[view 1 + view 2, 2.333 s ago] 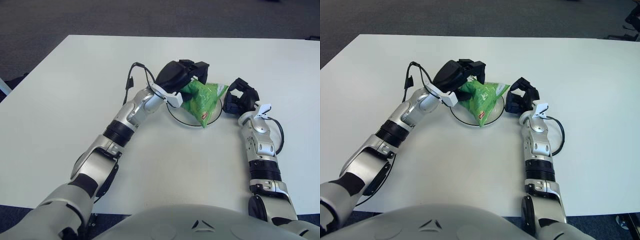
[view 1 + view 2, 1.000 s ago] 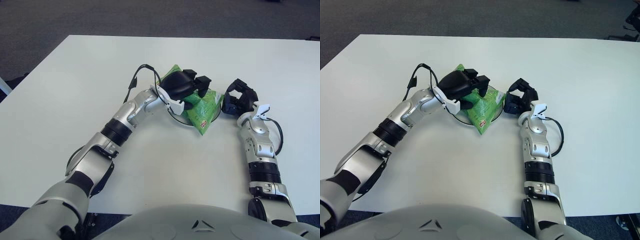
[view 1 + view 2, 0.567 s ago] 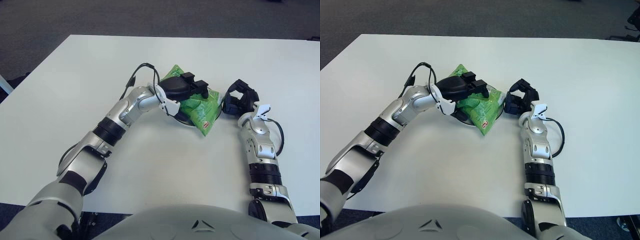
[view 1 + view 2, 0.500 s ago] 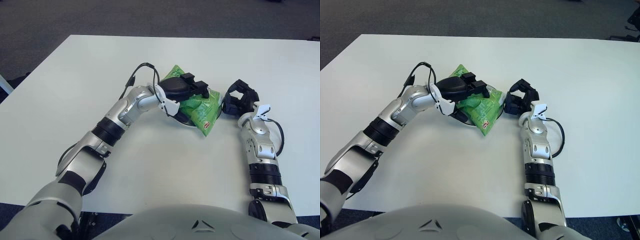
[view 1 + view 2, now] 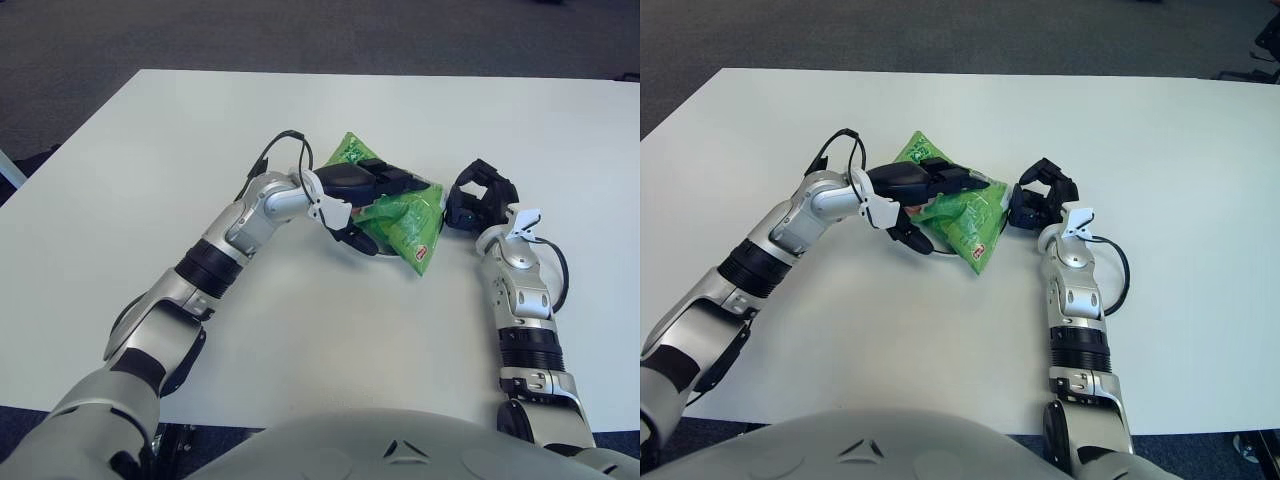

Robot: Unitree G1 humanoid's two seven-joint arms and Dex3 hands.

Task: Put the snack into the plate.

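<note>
Green snack bag (image 5: 398, 213) lying across the plate (image 5: 923, 245), of which we see only a dark arc of rim at the near-left side under the bag. We note that the bag covers most of the plate, its far corner pointing away from the robot and its near-right corner, marked with a small red label, hanging past the rim over the white counter (image 5: 120, 190). Our left hand (image 5: 370, 182) sits over the bag's left half, its black fingers (image 5: 962, 178) stretched nearly flat along the top of the packet, with 1 digit hanging down at the near-left rim of the plate; the fingers look extended rather than wrapped, though we cannot tell whether they press on the packet. Our right hand (image 5: 478, 197) shows just to the right of the bag, close to its right edge, fingers curled inward around nothing. A black cable loops above the left wrist, and another curves beside the right forearm.
</note>
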